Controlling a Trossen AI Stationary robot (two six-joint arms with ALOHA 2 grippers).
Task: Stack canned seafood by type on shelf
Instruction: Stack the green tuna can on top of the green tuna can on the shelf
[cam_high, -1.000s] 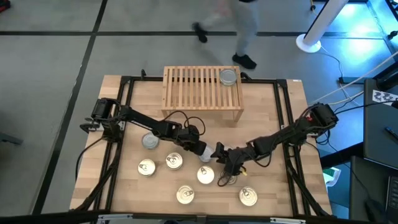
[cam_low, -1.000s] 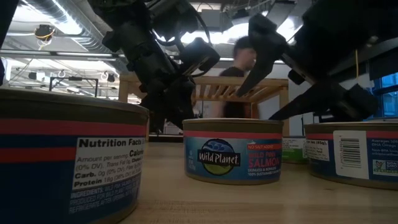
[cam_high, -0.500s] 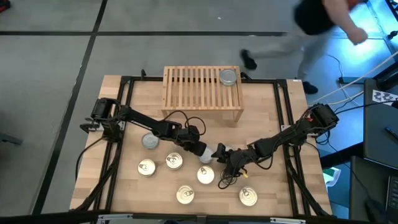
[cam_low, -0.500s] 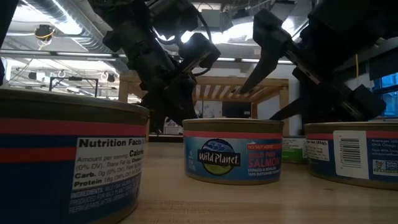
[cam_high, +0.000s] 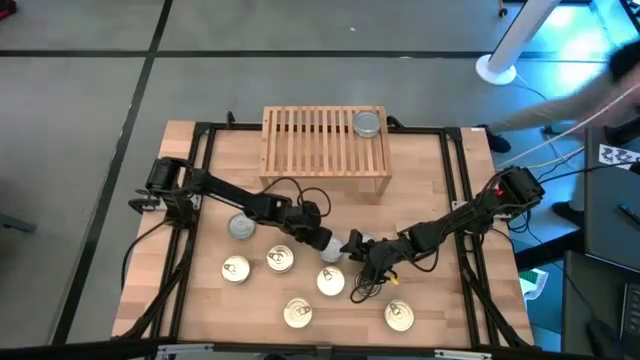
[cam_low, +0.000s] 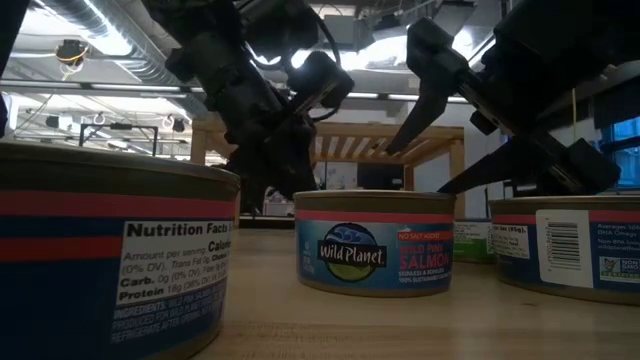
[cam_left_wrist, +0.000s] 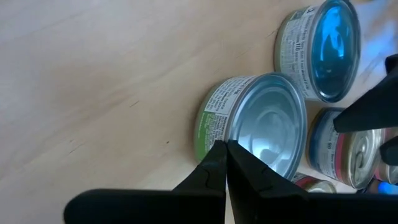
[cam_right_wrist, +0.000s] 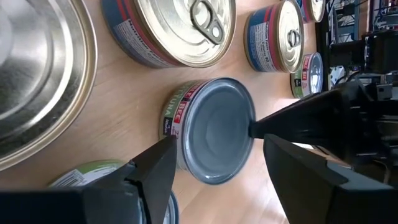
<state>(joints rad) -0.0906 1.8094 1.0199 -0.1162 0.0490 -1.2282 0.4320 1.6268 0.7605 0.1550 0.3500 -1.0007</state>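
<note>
With one silver-lidded can (cam_high: 367, 124) already sitting at the shelf's (cam_high: 310, 142) right back corner, the spread right gripper (cam_right_wrist: 211, 158) is hovering near a grey-lidded can (cam_right_wrist: 211, 127) mid-table, needing to clench next, while the clenched left gripper (cam_left_wrist: 225, 167) is nudging it.

Light-wood table (cam_high: 440, 180) carrying a slatted shelf (cam_high: 320, 145) at the middle of its far edge, one silver-lidded can (cam_high: 367, 124) on the shelf's right end. Gold-lidded cans (cam_high: 280, 259) lie scattered toward the near edge, a silver-lidded can (cam_high: 240, 227) left of centre.
</note>
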